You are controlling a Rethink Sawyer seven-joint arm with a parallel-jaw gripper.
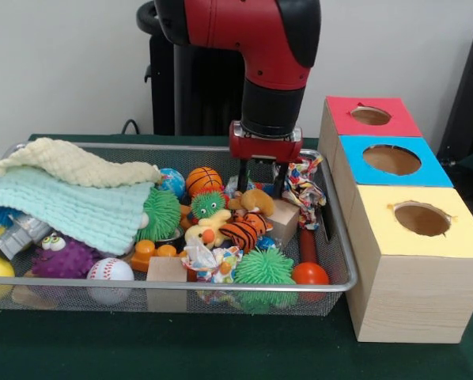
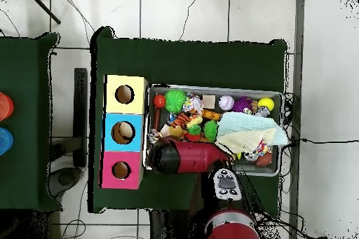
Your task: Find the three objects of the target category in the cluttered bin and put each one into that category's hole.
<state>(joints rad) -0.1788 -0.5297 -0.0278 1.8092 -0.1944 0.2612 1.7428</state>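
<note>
The wire mesh bin is full of toys and stands left of three wooden boxes; in the overhead view the bin lies right of them. Each box has a hole on top: red, blue and yellow. My gripper is open and hangs inside the bin near its far right corner. Its fingers stand just behind a tan plush toy, with a tiger plush further in front. In the overhead view my arm hides the gripper.
In the bin lie a small basketball, green spiky balls, a baseball, a purple spiky toy, crumpled colourful wrappers, wooden blocks and a red ball. A mint cloth and a yellow cloth cover its left part.
</note>
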